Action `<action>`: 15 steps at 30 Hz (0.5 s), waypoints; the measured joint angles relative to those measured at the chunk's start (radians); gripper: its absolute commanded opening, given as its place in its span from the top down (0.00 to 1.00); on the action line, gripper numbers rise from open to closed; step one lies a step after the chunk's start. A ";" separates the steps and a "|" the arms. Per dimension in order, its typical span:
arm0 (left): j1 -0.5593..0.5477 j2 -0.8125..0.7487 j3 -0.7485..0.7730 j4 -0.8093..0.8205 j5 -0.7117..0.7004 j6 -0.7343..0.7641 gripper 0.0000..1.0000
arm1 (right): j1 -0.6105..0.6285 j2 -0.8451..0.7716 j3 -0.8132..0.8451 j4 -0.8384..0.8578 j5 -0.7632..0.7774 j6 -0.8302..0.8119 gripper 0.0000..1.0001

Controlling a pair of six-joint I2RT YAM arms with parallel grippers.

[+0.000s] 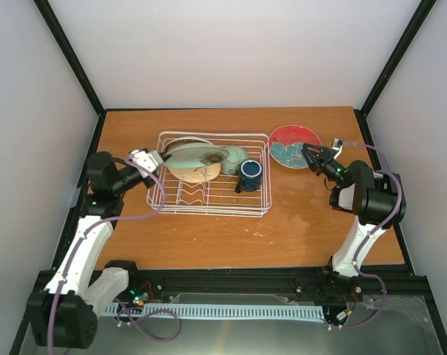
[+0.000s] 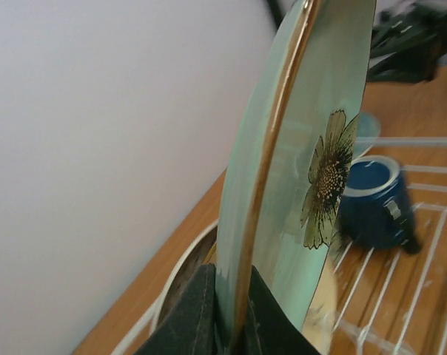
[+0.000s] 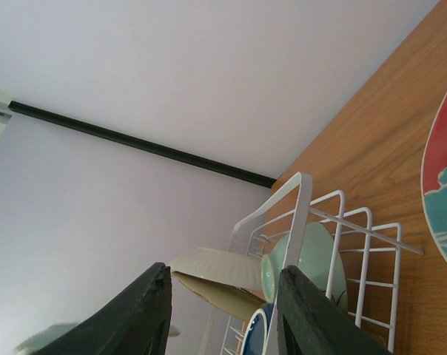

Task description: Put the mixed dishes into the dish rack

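Clamped in the left pincer (image 1: pixel 158 157) is the rim of the flower plate (image 2: pixel 312 133), with one dark finger on each face. The plate is pale mint green with a thin golden-brown edge line. It carries one daisy-like bloom drawn in dark outline, with olive petals and a speckled yellow centre. It stands on edge over the rear left part of the dish rack (image 1: pixel 262 201), a white wire basket on the wooden tabletop (image 1: pixel 312 229). I cannot tell whether its lower edge touches the wires.

The right pincer (image 3: pixel 225 281) stands part open, with nothing between its fingers. It hovers at the near right edge of the red-and-teal plate (image 1: pixel 291 145), which lies flat on the tabletop just right of the rack.

Four plates are in view:
- the flower plate;
- a tan plate (image 1: pixel 196 174) leaning just in front of it;
- a brown-rimmed plate (image 1: pixel 180 141) behind it at the rack's back wall;
- the red-and-teal plate outside the rack.

There is one dark blue mug (image 1: pixel 250 174), mouth down in the right half of the rack. One pale-green cup (image 1: pixel 235 157) sits just behind it, near the flower plate's far edge.
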 measured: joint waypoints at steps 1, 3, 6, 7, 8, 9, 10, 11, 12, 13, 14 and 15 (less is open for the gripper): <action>0.061 0.003 -0.013 0.002 0.034 0.001 0.99 | 0.000 0.000 0.000 0.000 0.001 0.001 0.62; 0.171 0.010 -0.052 0.023 0.079 -0.003 0.99 | 0.000 0.002 0.000 0.000 0.002 0.004 0.62; 0.261 0.025 -0.102 0.051 0.135 -0.002 0.99 | 0.000 0.004 0.000 0.000 0.005 0.004 0.62; 0.279 0.041 -0.106 0.051 0.169 -0.001 0.99 | 0.000 0.005 0.000 0.000 0.005 0.005 0.62; 0.292 0.060 -0.106 0.052 0.200 0.000 0.99 | 0.000 0.005 0.000 0.000 0.005 0.004 0.62; 0.301 0.080 -0.106 0.053 0.232 0.004 0.99 | 0.000 0.006 0.000 0.000 0.005 0.004 0.62; 0.306 0.095 -0.104 0.050 0.256 0.008 0.99 | 0.000 0.007 0.000 0.000 0.005 0.004 0.62; 0.308 0.109 -0.104 0.048 0.278 0.014 0.99 | 0.000 0.007 0.000 0.000 0.005 0.004 0.62; 0.310 0.119 -0.104 0.046 0.299 0.020 0.99 | 0.000 0.009 0.000 0.000 0.005 0.004 0.62; 0.310 0.123 -0.104 0.045 0.315 0.029 1.00 | 0.000 0.010 0.000 0.000 0.006 0.004 0.62; 0.310 0.124 -0.104 0.045 0.327 0.036 0.99 | 0.000 0.013 0.000 0.000 0.006 0.004 0.62; 0.310 0.124 -0.104 0.045 0.340 0.048 0.99 | 0.000 0.015 0.000 0.000 0.008 0.004 0.62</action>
